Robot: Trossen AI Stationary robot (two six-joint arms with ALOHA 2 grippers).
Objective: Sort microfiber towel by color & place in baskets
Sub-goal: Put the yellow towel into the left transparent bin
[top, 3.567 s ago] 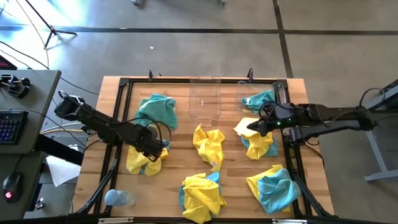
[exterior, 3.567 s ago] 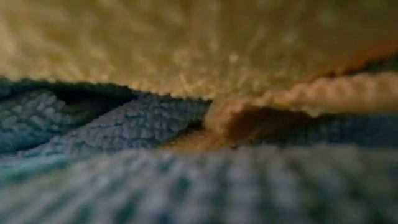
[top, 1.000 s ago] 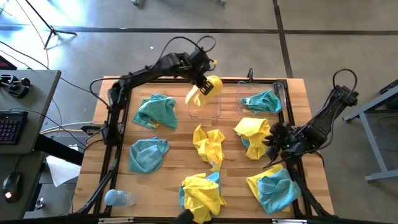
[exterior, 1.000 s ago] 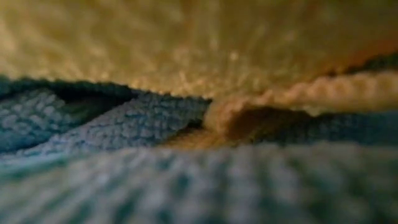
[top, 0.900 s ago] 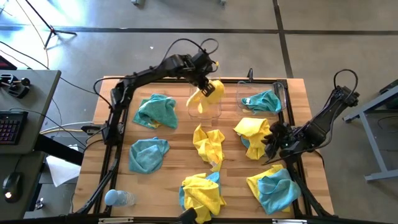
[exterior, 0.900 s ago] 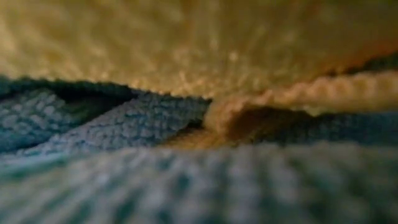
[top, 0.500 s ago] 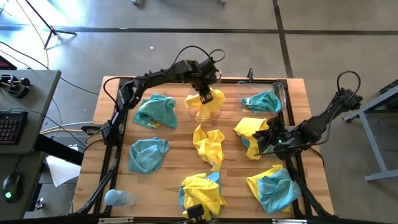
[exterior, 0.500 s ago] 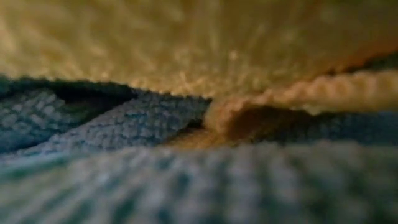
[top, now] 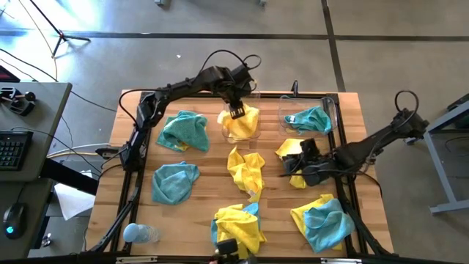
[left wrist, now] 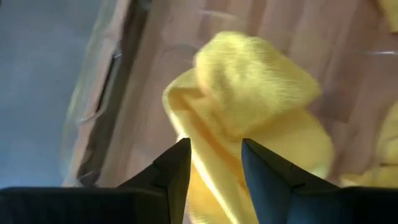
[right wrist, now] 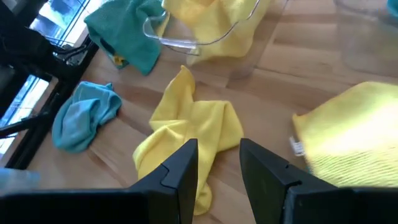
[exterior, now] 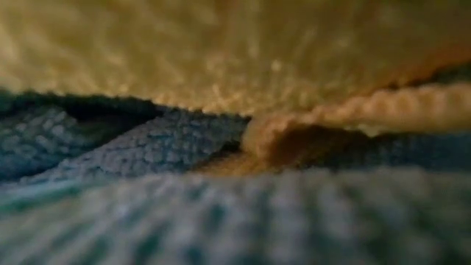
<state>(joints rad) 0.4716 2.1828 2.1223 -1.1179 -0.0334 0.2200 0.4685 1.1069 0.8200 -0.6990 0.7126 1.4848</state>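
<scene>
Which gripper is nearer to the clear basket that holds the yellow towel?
Left. The left gripper hangs over that basket; the right gripper is apart from it, by the yellow-and-teal pile.

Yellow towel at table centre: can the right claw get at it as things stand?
Probably yes. The right claw hovers empty just beside the yellow towel, fingers apart, with the towel showing between them in the right wrist view. The left claw is off over the basket.

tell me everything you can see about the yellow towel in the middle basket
The yellow towel is a soft, nubby microfiber cloth, bunched into loose folds inside the clear plastic basket at the table's far middle. It fills most of the bin. The left gripper hangs right over it, fingers parted and framing it rather than pinching it.
</scene>
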